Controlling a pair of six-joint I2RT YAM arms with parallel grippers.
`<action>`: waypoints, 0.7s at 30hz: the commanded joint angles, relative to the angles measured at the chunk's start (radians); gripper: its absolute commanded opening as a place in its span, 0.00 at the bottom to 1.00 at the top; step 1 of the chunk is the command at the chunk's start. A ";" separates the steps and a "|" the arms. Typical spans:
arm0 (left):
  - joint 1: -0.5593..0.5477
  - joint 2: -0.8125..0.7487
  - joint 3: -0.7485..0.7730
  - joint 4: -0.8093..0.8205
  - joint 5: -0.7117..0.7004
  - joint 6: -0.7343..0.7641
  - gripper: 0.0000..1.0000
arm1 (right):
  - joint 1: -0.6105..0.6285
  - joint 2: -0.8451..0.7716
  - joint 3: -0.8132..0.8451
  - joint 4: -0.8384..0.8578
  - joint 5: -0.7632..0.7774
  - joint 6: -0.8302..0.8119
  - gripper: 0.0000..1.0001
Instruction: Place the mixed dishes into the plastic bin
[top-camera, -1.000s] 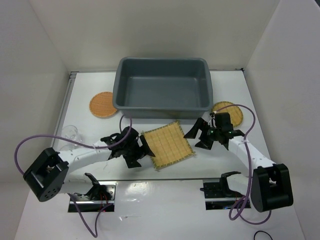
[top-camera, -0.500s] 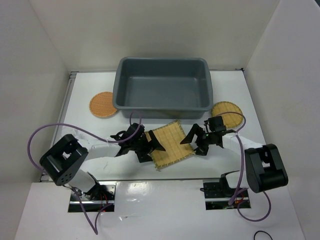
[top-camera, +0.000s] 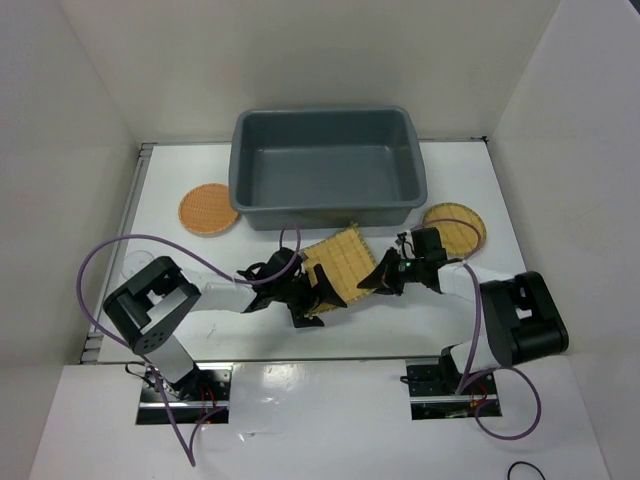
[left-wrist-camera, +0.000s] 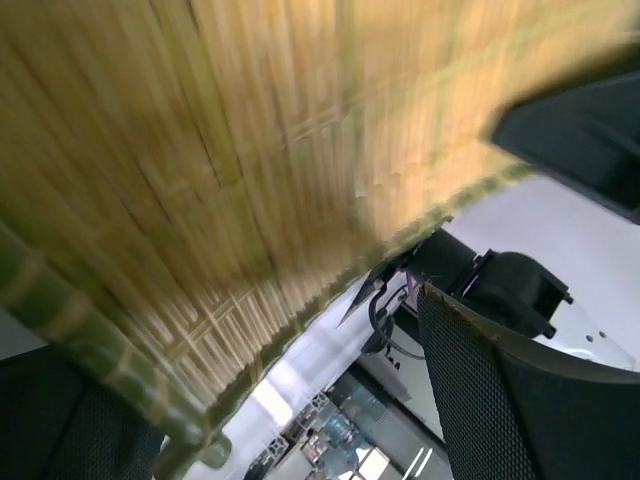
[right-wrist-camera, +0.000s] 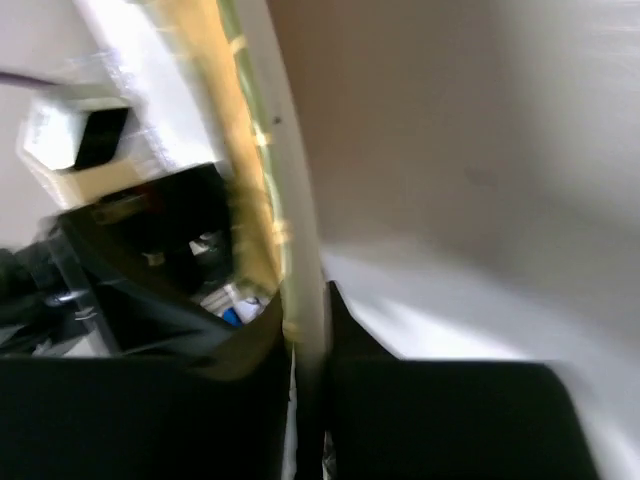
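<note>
White table inside white walls, dark grey plastic bin at far centre. Orange-brown tray flat on the table left of the bin. Left gripper at the lower left edge of the square mat; jaws wide open. Mat tilted, raised, just before the bin's near wall, outside it. Right gripper pinching the mat's right edge, jaws narrow. Yellow tray flat at right.
</note>
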 joint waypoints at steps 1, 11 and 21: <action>-0.031 0.028 -0.003 -0.024 -0.063 0.053 0.96 | 0.026 -0.086 0.000 -0.036 0.064 -0.072 0.06; -0.085 -0.245 0.124 -0.283 -0.187 0.094 0.96 | 0.026 -0.349 0.109 -0.296 -0.060 -0.195 0.00; -0.085 -0.883 0.072 -0.536 -0.389 0.088 0.96 | 0.026 -0.684 0.273 -0.332 -0.248 -0.375 0.00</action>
